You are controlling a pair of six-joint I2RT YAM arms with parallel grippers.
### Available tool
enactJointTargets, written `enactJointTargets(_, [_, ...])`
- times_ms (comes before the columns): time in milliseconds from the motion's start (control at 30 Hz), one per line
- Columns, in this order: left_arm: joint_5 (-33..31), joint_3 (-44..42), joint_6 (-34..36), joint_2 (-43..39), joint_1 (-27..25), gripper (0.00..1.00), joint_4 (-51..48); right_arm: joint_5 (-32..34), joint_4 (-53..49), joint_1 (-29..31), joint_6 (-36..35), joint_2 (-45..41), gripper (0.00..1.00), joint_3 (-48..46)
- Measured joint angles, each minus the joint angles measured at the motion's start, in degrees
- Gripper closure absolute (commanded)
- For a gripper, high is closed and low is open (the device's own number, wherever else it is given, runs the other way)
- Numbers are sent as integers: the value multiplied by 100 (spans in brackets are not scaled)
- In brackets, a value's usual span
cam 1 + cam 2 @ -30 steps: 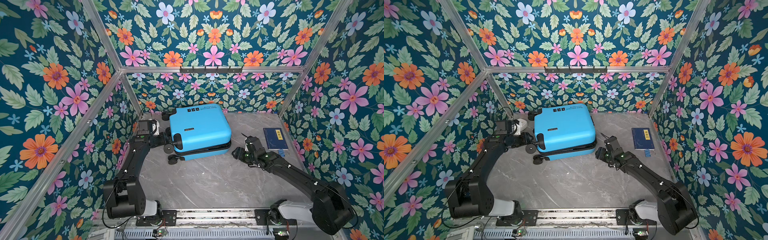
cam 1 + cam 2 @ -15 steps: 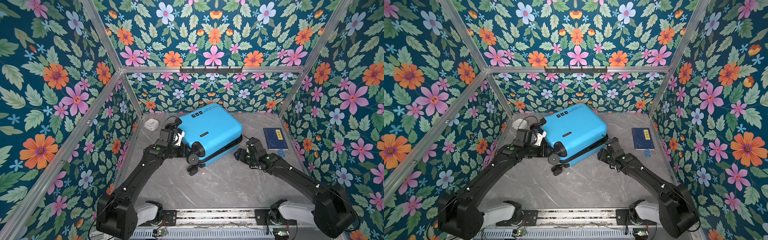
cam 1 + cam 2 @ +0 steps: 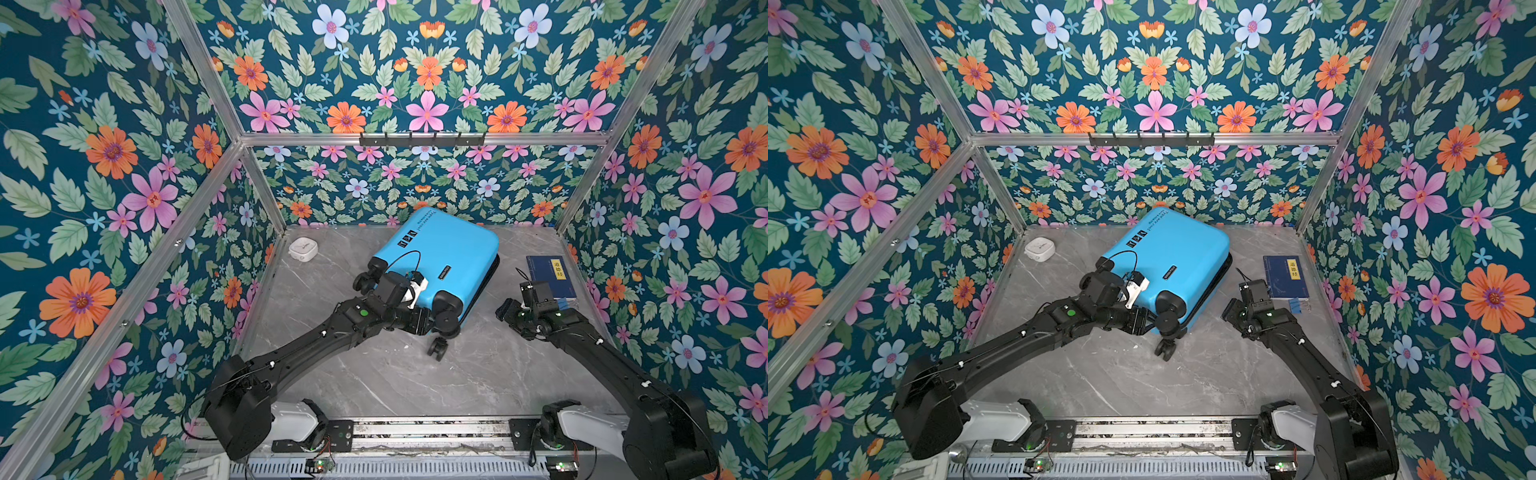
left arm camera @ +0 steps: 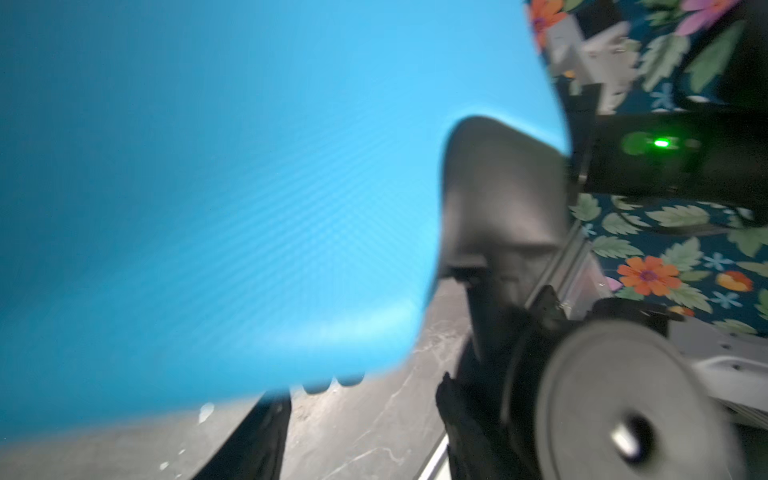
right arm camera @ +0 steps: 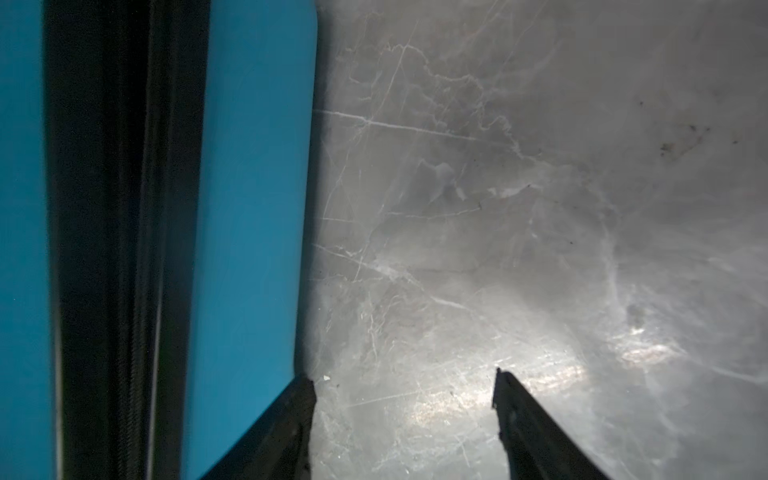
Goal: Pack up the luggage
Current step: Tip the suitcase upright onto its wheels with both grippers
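Note:
The luggage [image 3: 444, 257] [image 3: 1177, 253] is a sky-blue hard-shell suitcase lying closed and askew on the grey table, its black caster wheels [image 3: 439, 347] pointing toward the front. My left gripper [image 3: 422, 322] [image 3: 1136, 322] sits at that wheel end. In the left wrist view it [image 4: 361, 411] is open over bare table, with the blue shell [image 4: 208, 187] just above and one caster [image 4: 623, 403] beside a finger. My right gripper [image 3: 505, 311] [image 5: 403, 380] is open and empty beside the suitcase's black zip seam [image 5: 124, 228], one fingertip [image 5: 307, 390] near the shell.
A dark-blue book with a yellow label [image 3: 549, 276] [image 3: 1285, 275] lies at the right, behind my right wrist. A small white box [image 3: 303, 249] [image 3: 1040, 249] sits at the back left. A black hook rail [image 3: 419, 139] hangs on the rear wall. Floral walls close three sides.
The suitcase has swung round so its wheel end went from the left toward the front. My left arm swept in from the left with it. My right gripper backed off slightly to the right.

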Motion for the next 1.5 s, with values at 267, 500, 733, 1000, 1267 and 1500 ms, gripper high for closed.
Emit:
enactJointTargets(267, [-1167,704,531,-1137,293,23,-516,17,-114,-26,-142,439,23,431])
enactJointTargets(500, [-2052,920,540,-507,2485,27,-990,-83,-337,-39,-291,1239,23,1222])
enactJointTargets(733, [-1753,990,492,658,3449,32,-859,-404,-487,-442,-433,2210,23,2157])
enactJointTargets(1000, [-1145,999,468,1362,3515,36,-713,-651,-896,-728,-535,3681,27,3316])
enactJointTargets(1267, [-763,544,549,1198,3523,38,-564,-1108,-1093,-704,-560,4664,27,4538])
enactJointTargets(1500, [-566,107,577,876,3464,38,-470,-1281,-1447,-358,-643,5670,28,6190])
